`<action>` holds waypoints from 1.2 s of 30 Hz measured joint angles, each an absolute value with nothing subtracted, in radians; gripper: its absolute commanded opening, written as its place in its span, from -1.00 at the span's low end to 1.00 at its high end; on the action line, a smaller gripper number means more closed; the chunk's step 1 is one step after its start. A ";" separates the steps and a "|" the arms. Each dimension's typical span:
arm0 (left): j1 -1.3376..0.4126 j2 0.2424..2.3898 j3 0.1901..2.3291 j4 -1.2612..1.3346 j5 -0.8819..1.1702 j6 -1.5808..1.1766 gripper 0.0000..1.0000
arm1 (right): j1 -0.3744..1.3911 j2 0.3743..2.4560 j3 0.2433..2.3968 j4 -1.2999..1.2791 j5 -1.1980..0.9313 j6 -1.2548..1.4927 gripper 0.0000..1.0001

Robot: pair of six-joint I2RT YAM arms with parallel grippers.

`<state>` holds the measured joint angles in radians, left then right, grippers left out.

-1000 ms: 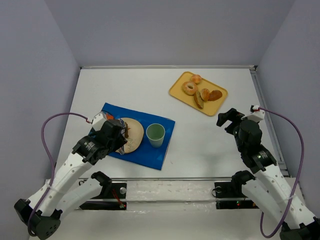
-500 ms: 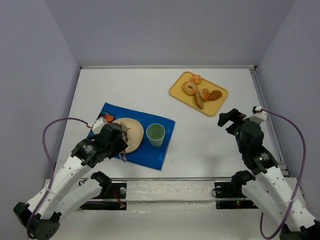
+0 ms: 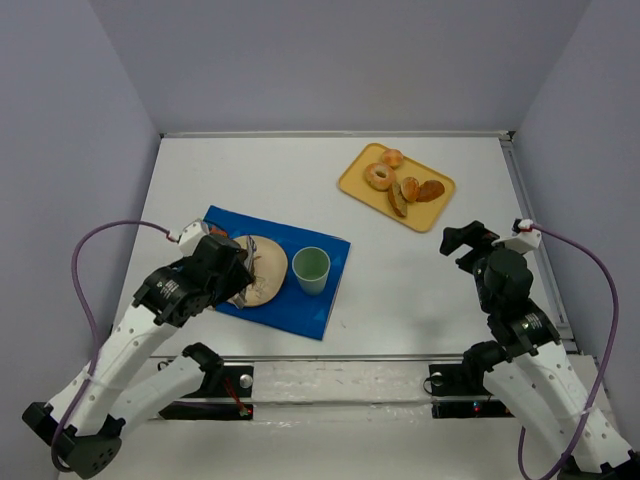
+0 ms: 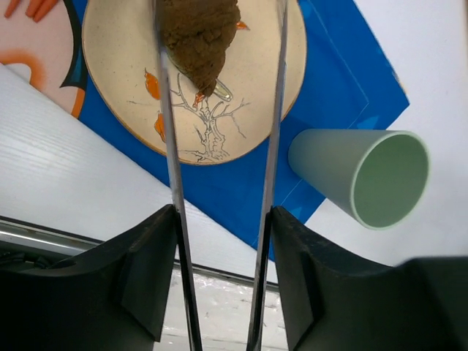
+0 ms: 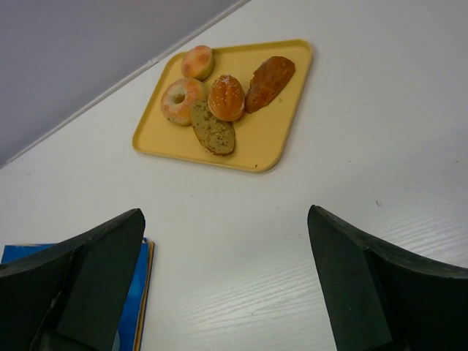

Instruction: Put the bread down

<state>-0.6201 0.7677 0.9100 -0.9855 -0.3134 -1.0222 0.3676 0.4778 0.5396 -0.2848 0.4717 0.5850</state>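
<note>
Over the plate, left jaws apart

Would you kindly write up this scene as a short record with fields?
left gripper: open, straddling the bread on the plate
right gripper: open, empty, facing the tray
bread: brown piece lying on the plate
plate: patterned, on the blue mat
green cup: upright, empty, on the blue mat beside the plate
tray: yellow, holds five baked items
</note>
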 measured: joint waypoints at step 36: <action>-0.666 1.673 1.552 -0.342 0.014 -0.495 -0.05 | 0.368 0.532 0.540 -0.285 0.517 0.585 0.96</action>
<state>-0.6659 1.6733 1.5524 -0.3424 0.0135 -0.4953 0.3676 0.5320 0.5396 -0.2852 0.5171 0.5850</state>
